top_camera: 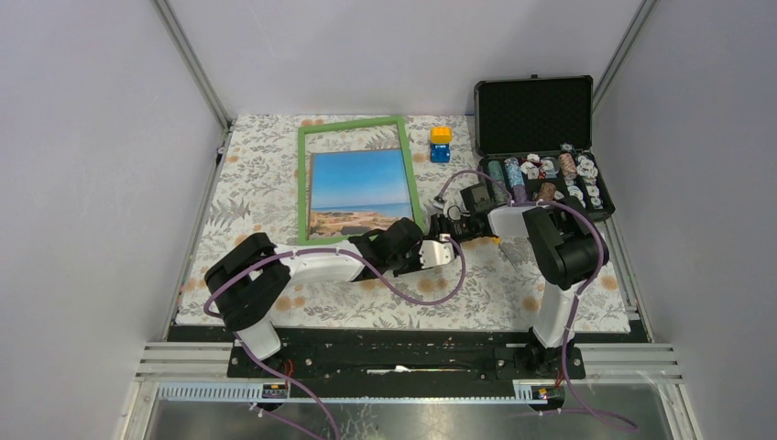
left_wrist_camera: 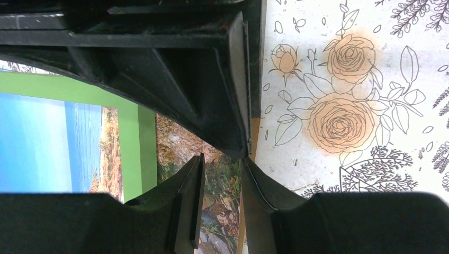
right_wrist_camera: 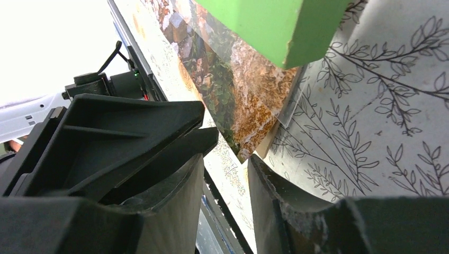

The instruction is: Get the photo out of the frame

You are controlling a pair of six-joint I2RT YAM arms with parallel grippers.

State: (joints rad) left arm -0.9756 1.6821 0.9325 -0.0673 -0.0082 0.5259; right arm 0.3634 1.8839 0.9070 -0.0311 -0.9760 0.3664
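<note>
The green frame (top_camera: 353, 126) lies flat on the floral cloth. The seaside photo (top_camera: 357, 188) lies in it, shifted toward the near end. In the left wrist view the photo's rocky end (left_wrist_camera: 180, 137) sticks out past the frame's green border (left_wrist_camera: 135, 148). My left gripper (left_wrist_camera: 222, 169) is partly shut, fingers pointing down over that end. My right gripper (right_wrist_camera: 226, 159) is open just short of the photo's corner (right_wrist_camera: 233, 90), below the frame's corner (right_wrist_camera: 265, 24). From above, the left gripper (top_camera: 438, 249) and right gripper (top_camera: 449, 225) sit close together at the frame's near right corner.
An open black case (top_camera: 534, 115) with several stacks of poker chips (top_camera: 550, 174) stands at the back right. A yellow and blue block (top_camera: 441, 144) sits right of the frame. The floral cloth (top_camera: 266, 183) covers the table, with walls close on both sides.
</note>
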